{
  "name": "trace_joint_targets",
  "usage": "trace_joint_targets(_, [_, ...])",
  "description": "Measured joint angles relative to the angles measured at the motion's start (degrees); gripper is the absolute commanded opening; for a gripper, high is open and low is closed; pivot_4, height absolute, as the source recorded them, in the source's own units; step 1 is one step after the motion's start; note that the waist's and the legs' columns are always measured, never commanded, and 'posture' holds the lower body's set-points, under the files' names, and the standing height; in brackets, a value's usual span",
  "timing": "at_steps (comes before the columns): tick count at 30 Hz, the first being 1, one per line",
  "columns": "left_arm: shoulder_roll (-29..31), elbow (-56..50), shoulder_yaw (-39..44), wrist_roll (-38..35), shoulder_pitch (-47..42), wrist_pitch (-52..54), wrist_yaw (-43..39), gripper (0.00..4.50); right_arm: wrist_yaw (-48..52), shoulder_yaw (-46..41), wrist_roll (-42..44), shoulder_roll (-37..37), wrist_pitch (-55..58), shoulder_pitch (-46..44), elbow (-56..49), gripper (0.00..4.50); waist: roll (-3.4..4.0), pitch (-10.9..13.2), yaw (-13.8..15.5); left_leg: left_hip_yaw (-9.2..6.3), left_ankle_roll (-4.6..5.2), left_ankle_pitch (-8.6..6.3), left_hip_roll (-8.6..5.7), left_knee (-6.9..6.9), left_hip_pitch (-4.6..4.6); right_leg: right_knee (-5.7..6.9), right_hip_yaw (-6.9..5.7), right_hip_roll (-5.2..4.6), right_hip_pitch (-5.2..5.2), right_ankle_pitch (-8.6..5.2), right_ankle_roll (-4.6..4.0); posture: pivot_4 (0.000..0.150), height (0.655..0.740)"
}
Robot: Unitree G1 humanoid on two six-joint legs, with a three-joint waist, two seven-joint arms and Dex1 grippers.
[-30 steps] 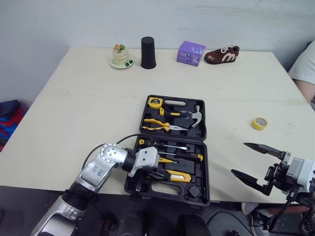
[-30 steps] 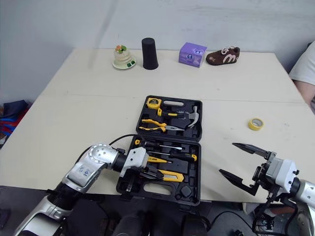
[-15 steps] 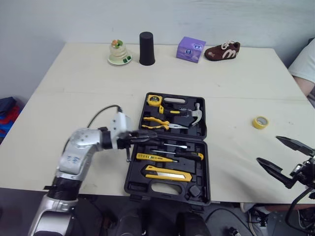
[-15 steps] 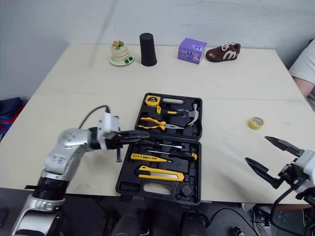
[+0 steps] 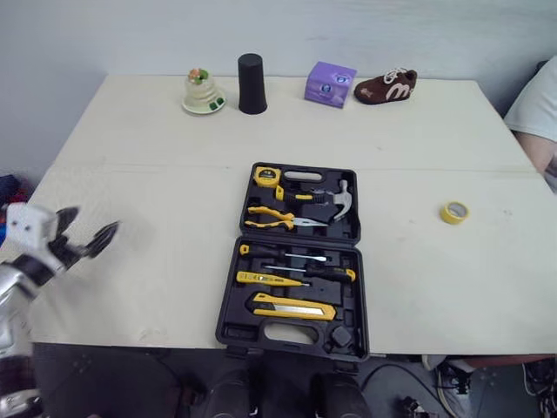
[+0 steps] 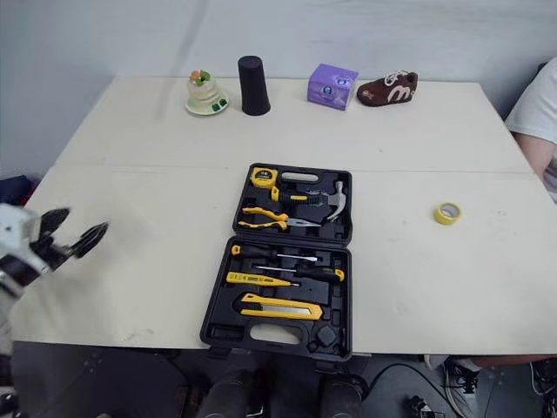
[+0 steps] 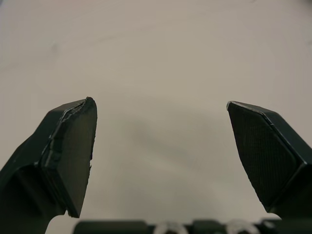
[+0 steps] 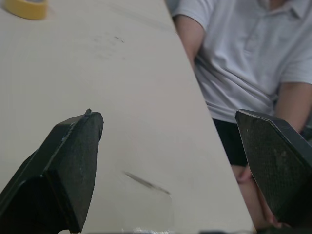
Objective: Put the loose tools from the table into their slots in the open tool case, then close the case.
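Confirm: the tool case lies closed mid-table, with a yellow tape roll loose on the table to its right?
Not quite. The tool case lies open, not closed; the left eye view shows tools in both halves. The yellow tape roll is loose on the table to its right.

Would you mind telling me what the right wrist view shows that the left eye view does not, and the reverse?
The right wrist view adds the right gripper, open. The left eye view adds the open tool case, the left gripper, open, plus the black cup, purple box and brown shoe. Both share the table, the yellow tape roll and the person in a white shirt.
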Motion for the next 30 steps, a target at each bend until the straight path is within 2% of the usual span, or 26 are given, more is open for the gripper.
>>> trace_joint_targets(8, [-2.39,-4.12,0.57,-0.43,1.11,1.24,4.38,4.47,-4.38,3.34,-1.69,0.21,0.30,-4.32,-0.79,4.50,0.00,0.01,-0.06,0.11,-0.17,0.18,0.02,-0.27,0.02,0.16,0.14,-0.04,-0.23,0.00,-0.09,0.150,0.7400])
trace_joint_targets(11, [-3.68,-8.58,-1.19,-1.48,0.84,3.61,4.54,4.47,-5.44,6.09,-1.94,-0.04,3.32,-6.04,-5.90,4.50,0.00,0.02,-0.04,0.15,-0.23,0.27,0.03,-0.43,0.01,0.17,0.11,0.02,-0.29,-0.01,-0.10,0.150,0.7400])
trace_joint_targets(15, [-4.13,-15.52,-4.42,-4.66,-2.05,6.74,2.26,4.47,-4.90,11.12,-1.75,-2.74,10.88,-8.75,-14.65,4.50,0.00,0.02,-0.06,0.20,0.06,0.51,0.00,-0.44,0.02,0.21,0.11,0.02,-0.29,-0.01,-0.10,0.150,0.7400])
trace_joint_targets(18, [-4.07,-20.77,-7.41,-8.05,-5.12,10.11,-0.48,4.47,-4.60,15.33,-1.24,-7.68,21.86,-11.73,-20.41,4.50,0.00,0.02,0.00,0.22,0.15,0.57,-0.02,-0.44,0.03,0.25,0.11,0.03,-0.29,-0.01,-0.10,0.150,0.7400])
trace_joint_targets(21, [-3.19,-27.42,-12.79,-12.86,-9.25,15.72,-5.13,4.47,-0.90,22.61,0.35,-15.19,34.45,-20.57,-23.93,4.50,0.03,0.09,-0.21,0.31,0.24,0.63,-0.03,-0.39,0.00,0.35,0.09,0.06,-0.39,0.00,-0.09,0.150,0.7400])
trace_joint_targets(24, [-2.80,-32.29,-18.45,-14.52,-13.13,17.06,-9.58,4.47,3.10,31.16,-1.01,-22.50,44.88,-32.82,-22.75,4.50,0.08,0.12,0.00,0.34,0.18,0.72,0.02,-0.41,0.00,0.52,-0.05,0.20,-0.42,0.00,-0.11,0.150,0.7400])
trace_joint_targets(27, [-4.41,-32.68,-21.26,-14.66,-14.84,16.83,-10.99,4.47,8.00,36.79,-2.13,-23.82,49.46,-40.56,-19.46,4.50,0.05,0.13,0.28,0.28,0.19,0.75,0.03,-0.37,-0.10,0.52,-0.18,0.57,-0.44,-0.02,-0.14,0.150,0.7400])
trace_joint_targets(30, [-4.61,-33.28,-23.20,-15.89,-16.03,19.02,-12.29,4.47,14.39,45.02,-6.07,-23.84,51.52,-48.48,-12.81,4.50,0.05,0.19,0.17,0.37,0.36,0.66,-0.04,-0.06,-0.39,0.57,-0.17,0.54,-0.60,-0.01,-0.12,0.150,0.7400])
